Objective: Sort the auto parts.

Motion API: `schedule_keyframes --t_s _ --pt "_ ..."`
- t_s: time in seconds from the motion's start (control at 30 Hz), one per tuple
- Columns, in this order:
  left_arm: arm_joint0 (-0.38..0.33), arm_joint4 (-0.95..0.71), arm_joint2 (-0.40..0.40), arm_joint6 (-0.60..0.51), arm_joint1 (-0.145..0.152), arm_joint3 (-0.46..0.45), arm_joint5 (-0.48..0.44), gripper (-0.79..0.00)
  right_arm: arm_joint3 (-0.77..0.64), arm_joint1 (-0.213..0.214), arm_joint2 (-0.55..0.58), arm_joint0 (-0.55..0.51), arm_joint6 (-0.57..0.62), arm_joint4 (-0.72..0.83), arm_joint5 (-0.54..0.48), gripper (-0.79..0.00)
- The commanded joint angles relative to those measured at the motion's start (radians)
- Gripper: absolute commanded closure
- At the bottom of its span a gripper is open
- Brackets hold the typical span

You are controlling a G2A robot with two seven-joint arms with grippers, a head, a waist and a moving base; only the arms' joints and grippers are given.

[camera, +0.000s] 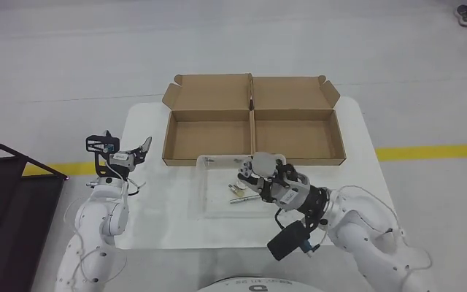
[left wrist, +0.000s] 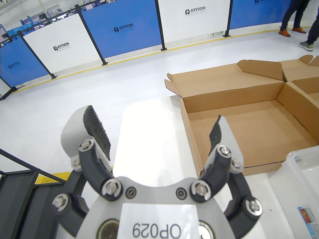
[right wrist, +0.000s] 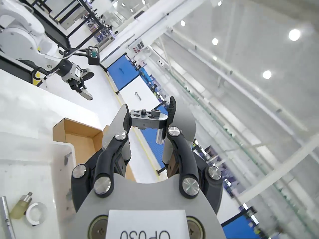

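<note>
Now the metal block (right wrist: 147, 121) is clamped in the right gripper (right wrist: 148, 110), held over the clear tray (camera: 200, 186) at lower centre of the top view; small parts (camera: 237, 193) lie inside, two open boxes (camera: 208, 139) just above; the left gripper (camera: 137, 152), spread wide and empty, hangs at the frame's left

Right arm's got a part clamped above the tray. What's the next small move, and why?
Probably carry it forward over one of the two open brown cardboard boxes. The right gripper has its jaws shut on a grey metal block with holes, held above the transparent plastic tray. Both boxes look empty, so I cannot tell which suits it.
</note>
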Motion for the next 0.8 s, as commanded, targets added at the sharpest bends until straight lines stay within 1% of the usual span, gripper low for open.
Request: schedule_keyframes --t_s 0.0,0.2,0.37,0.47,0.6,0.77 --pt "0.000 0.000 0.000 0.000 0.000 0.000 0.000 -0.785 0.008 0.002 -0.001 0.001 -0.043 -0.066 0.022 0.000" --pt "0.000 0.000 0.000 0.000 0.000 0.000 0.000 -0.785 0.027 0.005 0.010 -0.010 -0.105 -0.090 0.063 0.000" --pt "0.000 0.000 0.000 0.000 0.000 0.000 0.000 -0.785 0.041 0.008 0.040 -0.024 -0.165 -0.037 0.088 0.000" --pt "0.000 0.000 0.000 0.000 0.000 0.000 0.000 -0.785 0.055 0.009 0.074 -0.043 -0.238 0.049 0.118 0.000" --pt "0.000 0.000 0.000 0.000 0.000 0.000 0.000 -0.785 0.057 0.010 0.129 -0.098 -0.340 0.185 0.159 0.000" --pt "0.000 0.000 0.000 0.000 0.000 0.000 0.000 -0.785 0.058 0.011 0.163 -0.141 -0.430 0.271 0.164 0.000"
